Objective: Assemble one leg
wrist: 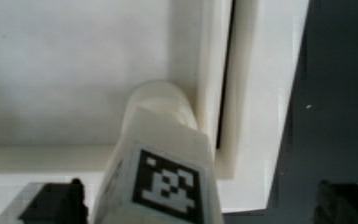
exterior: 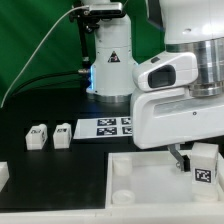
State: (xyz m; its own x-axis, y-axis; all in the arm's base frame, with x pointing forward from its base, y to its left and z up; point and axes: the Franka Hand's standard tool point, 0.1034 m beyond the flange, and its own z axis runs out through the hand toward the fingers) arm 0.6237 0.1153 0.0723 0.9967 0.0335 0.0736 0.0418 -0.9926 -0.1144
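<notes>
A leg, a small white block with a black-and-white tag, stands at the large white panel's corner on the exterior view's right. My gripper is around it with one dark finger a little apart from it. In the wrist view the leg stands upright by the panel's raised rim. It sits between my gripper's fingers, with a gap showing on each side. The jaws stand open. Two more legs lie on the black table at the exterior view's left.
The marker board lies behind the panel. A white post-like rig stand rises at the back. A white part shows at the left edge. Black table lies beside the panel's rim.
</notes>
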